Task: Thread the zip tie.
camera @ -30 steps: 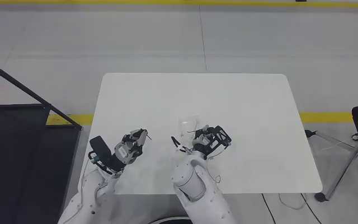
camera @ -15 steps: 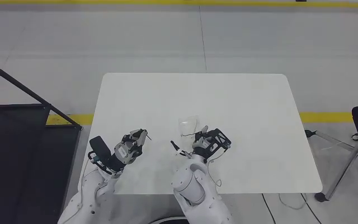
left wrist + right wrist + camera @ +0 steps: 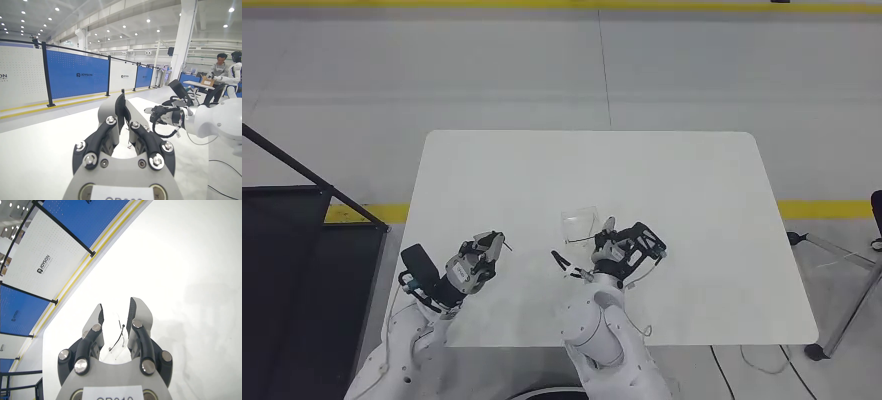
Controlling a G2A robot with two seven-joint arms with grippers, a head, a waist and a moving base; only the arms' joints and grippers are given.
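A black zip tie point(image 3: 120, 334) lies flat on a clear bag point(image 3: 580, 222) near the middle of the worktop point(image 3: 692, 180), towards the robot's side. It is straight and unlooped, its tail nowhere near its head. A paler tie point(image 3: 123, 344) seems to lie just beside it on the same bag, though that one is hard to make out.

The right pincer point(image 3: 116, 303) hangs right over the bag with its jaws spread and nothing between them. The black tie shows through the gap below and the pincer is not touching it.

Well apart, by the worktop's near left corner, the left pincer point(image 3: 123, 100) is clenched on a dark strip point(image 3: 122, 91). The strip pokes out past the fingertips and trails a thin line beneath them. To my eye that is another zip tie, but I can't pick out its head.

From where I stand, the threading proper hasn't begun, as no loop shows anywhere. At most one end is in hand. What's left is to grasp the free part, line the tail up with the head's slot and pull it through.
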